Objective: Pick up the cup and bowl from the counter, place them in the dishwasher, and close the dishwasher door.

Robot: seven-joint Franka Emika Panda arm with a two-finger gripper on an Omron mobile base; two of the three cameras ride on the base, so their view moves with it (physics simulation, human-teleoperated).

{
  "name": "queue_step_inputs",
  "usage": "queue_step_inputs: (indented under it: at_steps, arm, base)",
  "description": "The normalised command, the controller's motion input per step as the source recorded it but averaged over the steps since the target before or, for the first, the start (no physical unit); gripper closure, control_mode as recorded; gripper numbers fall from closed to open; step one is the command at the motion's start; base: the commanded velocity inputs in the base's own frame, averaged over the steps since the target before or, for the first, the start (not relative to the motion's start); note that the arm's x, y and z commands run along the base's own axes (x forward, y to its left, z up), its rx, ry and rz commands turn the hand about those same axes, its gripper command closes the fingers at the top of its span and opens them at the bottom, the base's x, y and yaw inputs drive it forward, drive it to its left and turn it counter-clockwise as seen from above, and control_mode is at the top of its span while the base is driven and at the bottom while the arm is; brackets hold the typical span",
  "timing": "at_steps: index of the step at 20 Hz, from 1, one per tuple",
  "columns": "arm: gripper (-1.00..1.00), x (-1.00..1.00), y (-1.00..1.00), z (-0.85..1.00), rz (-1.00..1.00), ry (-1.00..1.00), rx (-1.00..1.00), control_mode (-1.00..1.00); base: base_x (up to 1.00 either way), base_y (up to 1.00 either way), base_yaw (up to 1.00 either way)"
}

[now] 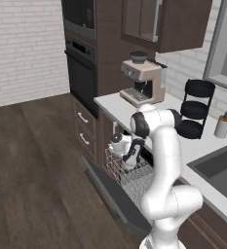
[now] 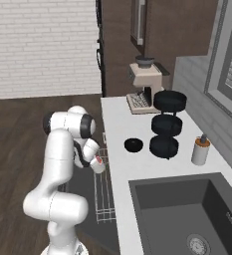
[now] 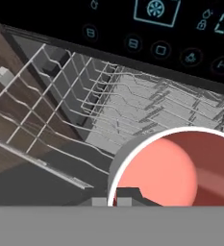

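Note:
The white cup (image 2: pixel 98 165) with its salmon-red inside (image 3: pixel 166 168) hangs just above the silvery wire rack (image 2: pixel 103 199) of the open dishwasher. My gripper (image 2: pixel 94 159) is shut on the cup's rim, and one dark fingertip (image 3: pixel 127 194) shows at the rim's edge. The rack (image 3: pixel 108 101) stretches below the black control strip (image 3: pixel 156 29). The dark grey dishwasher door (image 1: pixel 110 192) lies folded down toward the floor. A small black bowl (image 2: pixel 133 145) rests on the pale counter (image 2: pixel 117 124), right of my arm and apart from the gripper.
On the counter stand a beige coffee machine (image 2: pixel 143 84), a black three-tier stand (image 2: pixel 166 124) and a white dispenser bottle (image 2: pixel 201 151). The dark sink (image 2: pixel 187 214) is set in at the near end. A tall black wall oven (image 1: pixel 83 73) rises beyond the counter's far end.

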Motion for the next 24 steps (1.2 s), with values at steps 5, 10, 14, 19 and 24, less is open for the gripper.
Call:
queue_step_inputs:
  at_steps: [5, 10, 14, 19, 24]
  arm:
    - [1.0, 0.51, 0.0, -0.55, -0.01, 0.0, -0.07, -1.0]
    - [1.0, 0.34, 0.0, -0.81, 0.0, 0.0, 0.0, -1.0]
    - [1.0, 0.43, -0.1, -0.41, 0.0, 0.0, 0.0, -1.0]
    - [1.0, 0.3, 0.0, -0.45, 0.0, 0.0, 0.0, -1.0]
    - [1.0, 0.34, -0.01, -0.52, 0.0, 0.01, 0.0, -1.0]
  base:
    - [0.0, 0.0, 0.0]
    - [0.0, 0.0, 0.0]
    - [0.0, 0.0, 0.0]
    - [0.0, 0.0, 0.0]
    - [0.0, 0.0, 0.0]
